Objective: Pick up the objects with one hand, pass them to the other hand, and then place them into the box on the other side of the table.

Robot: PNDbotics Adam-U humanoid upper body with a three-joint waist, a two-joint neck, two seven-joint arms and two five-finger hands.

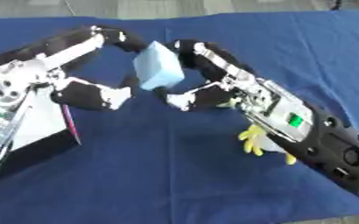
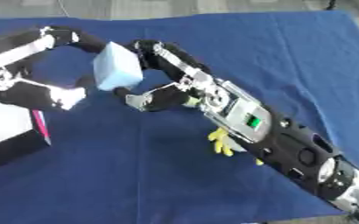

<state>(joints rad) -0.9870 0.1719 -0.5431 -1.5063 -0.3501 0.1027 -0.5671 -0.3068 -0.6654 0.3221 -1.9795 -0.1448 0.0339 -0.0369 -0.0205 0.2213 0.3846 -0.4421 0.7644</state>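
**Handover mid-air, block between both hands**

Fingers: right hand curled round the light-blue block, fingers over its top-right edge, thumb below near its lower corner. Left hand also curved in, fingers arching over the block's upper-left side, thumb low beside its bottom-left. Both appear to touch it; can't tell which one actually bears the weight.

Block: held up off the desk, tilted, approx. centre-left of the view, between the two hands.

Progress (judged): pick-up done, pass under way, not finished. Left to do: one hand lets go, the other carries to the box and drops the block in. Box sits at the robot's left w/ white inside and dark wall, pink strip on its edge; likely the target.

A yellow and white object lies under the right forearm, partly hidden; prob. next item.

Surface: desk covered in blue cloth, lightly wrinkled. Room: strip of grey floor at far edge.
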